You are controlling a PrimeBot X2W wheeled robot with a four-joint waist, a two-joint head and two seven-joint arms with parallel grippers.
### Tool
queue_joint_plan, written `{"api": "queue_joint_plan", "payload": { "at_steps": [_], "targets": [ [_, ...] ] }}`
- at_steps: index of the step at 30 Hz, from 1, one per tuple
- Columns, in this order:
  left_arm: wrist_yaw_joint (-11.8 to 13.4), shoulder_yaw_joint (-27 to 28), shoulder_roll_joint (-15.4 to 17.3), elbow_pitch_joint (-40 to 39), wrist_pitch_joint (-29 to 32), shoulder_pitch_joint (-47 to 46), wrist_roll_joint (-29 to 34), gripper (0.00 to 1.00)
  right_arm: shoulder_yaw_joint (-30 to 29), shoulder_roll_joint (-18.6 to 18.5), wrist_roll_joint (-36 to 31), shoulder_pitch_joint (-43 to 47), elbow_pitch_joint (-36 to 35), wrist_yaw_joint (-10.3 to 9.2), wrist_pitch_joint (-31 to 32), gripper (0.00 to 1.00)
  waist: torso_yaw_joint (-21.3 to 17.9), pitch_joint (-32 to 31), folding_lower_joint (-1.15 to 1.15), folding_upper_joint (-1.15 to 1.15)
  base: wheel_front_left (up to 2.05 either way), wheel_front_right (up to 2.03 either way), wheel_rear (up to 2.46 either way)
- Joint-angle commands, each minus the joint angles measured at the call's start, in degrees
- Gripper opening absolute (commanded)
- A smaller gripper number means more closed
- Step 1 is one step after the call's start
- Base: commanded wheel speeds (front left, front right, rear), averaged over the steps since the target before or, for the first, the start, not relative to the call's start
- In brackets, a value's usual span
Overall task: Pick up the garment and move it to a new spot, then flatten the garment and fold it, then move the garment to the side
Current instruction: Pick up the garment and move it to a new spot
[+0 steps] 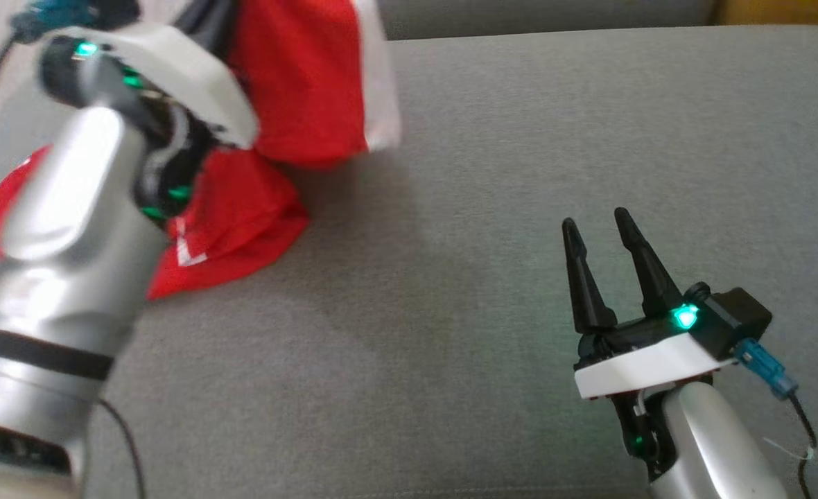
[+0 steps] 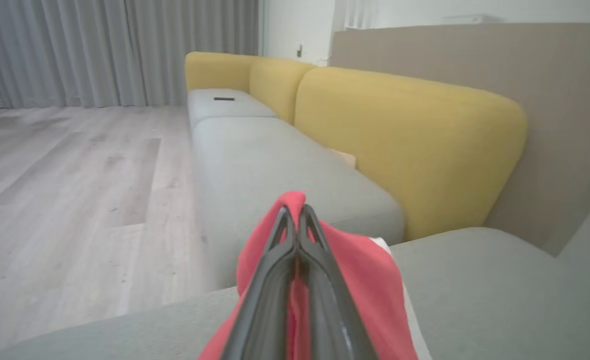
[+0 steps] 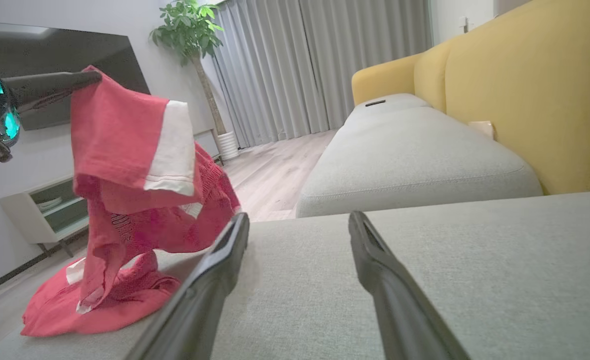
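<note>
The garment (image 1: 298, 83) is a red shirt with white trim. Its upper part hangs in the air while its lower folds rest on the grey seat cushion (image 1: 485, 173) at the left. My left gripper (image 2: 295, 212) is shut on a pinch of the red cloth (image 2: 370, 280), which drapes around the fingers. In the right wrist view the garment (image 3: 120, 140) dangles from those dark fingers (image 3: 50, 87) at the upper left, and its bottom is bunched on the cushion. My right gripper (image 1: 595, 219) stands open and holds nothing, low over the cushion to the right of the garment, and its open jaws (image 3: 300, 217) point along the seat.
The grey cushion (image 3: 450, 280) stretches wide to the right. A second grey seat (image 2: 275, 165) with yellow backrests (image 2: 410, 140) lies beyond, with a small dark object (image 2: 223, 99) on it. Wooden floor (image 2: 75, 200), a potted plant (image 3: 190, 30) and a low cabinet (image 3: 50, 210) stand past the cushion's edge.
</note>
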Motion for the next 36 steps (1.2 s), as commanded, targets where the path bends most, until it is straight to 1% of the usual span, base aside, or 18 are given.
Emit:
{"api": "queue_joint_plan", "payload": {
  "at_steps": [1,6,8,9,12,16,21,22,24,27,31,35,36],
  "targets": [
    [0.78,2.63,0.35,-3.49,-0.37,-2.37,-0.92,0.00,1.08,-0.13,0.45,-0.21,-2.00,-0.05,-0.62,1.00,-1.23,-0.49,0.00,0.00,0.00,0.00,0.00],
    [3.42,1.13,-4.51,-8.48,-0.46,-2.46,-0.75,0.00,2.03,-0.13,1.04,-0.68,-2.43,-0.05,-0.62,1.00,-4.87,0.25,0.00,0.00,0.00,0.00,0.00],
    [4.23,0.46,-6.37,-9.17,-0.44,-2.75,-0.64,0.00,2.84,-0.13,1.52,-1.20,-2.60,-0.05,-0.62,1.00,-6.99,0.89,0.00,0.00,0.00,0.00,0.00],
    [5.16,0.05,-8.09,-9.08,-0.86,-3.29,-0.37,0.00,3.60,-0.13,2.17,-1.71,-2.78,-0.05,-0.62,1.00,-9.27,1.58,0.00,0.00,0.00,0.00,0.00],
    [6.35,-0.21,-10.69,-8.05,-2.05,-4.55,-0.10,0.00,4.81,-0.13,3.03,-2.66,-3.05,-0.05,-0.62,1.00,-12.91,2.99,0.00,0.00,0.00,0.00,0.00],
    [7.24,-0.79,-13.04,-5.49,-4.04,-7.06,0.36,0.00,5.83,-0.13,4.18,-4.00,-3.55,-0.05,-0.62,1.00,-17.31,4.75,0.00,0.00,0.00,0.00,0.00],
    [7.46,-1.51,-14.52,-0.45,-5.87,-10.89,-0.05,0.00,6.92,-0.13,6.03,-4.94,-4.03,-0.05,-0.62,1.00,-21.58,6.23,0.00,0.00,0.00,0.00,0.00],
    [7.26,-2.08,-14.67,0.92,-5.83,-11.60,0.02,0.99,7.09,-0.13,6.18,-4.97,-4.05,-0.05,-0.62,1.00,-22.03,6.35,0.00,0.00,0.00,0.00,0.00],
    [6.89,-2.86,-14.87,3.55,-5.88,-12.81,-0.13,1.00,7.02,-0.13,6.40,-4.95,-4.06,-0.05,-0.62,1.00,-22.53,6.53,0.00,0.00,0.00,0.00,0.00],
    [6.46,-3.42,-14.99,7.19,-7.18,-14.34,0.12,1.00,6.36,-0.13,6.52,-4.87,-4.19,-0.05,-0.62,1.00,-22.20,6.63,0.00,0.00,0.00,0.00,0.00],
    [5.34,-3.00,-14.30,10.87,-9.73,-14.71,0.10,1.00,4.58,-0.13,5.91,-4.21,-4.14,-0.05,-0.62,1.00,-19.40,5.88,0.00,0.00,0.00,0.00,0.00],
    [4.34,-2.21,-11.74,11.97,-12.22,-12.88,0.67,1.00,2.42,-0.13,4.47,-3.06,-3.82,-0.05,-0.62,1.00,-15.48,4.29,0.00,0.00,0.00,0.00,0.00],
    [4.34,-2.21,-11.74,11.97,-12.22,-12.88,0.67,1.00,2.42,-0.13,4.47,-3.06,-3.82,-0.05,-0.62,1.00,-15.48,4.29,0.00,0.00,0.00,0.00,0.00]
  ]
}}
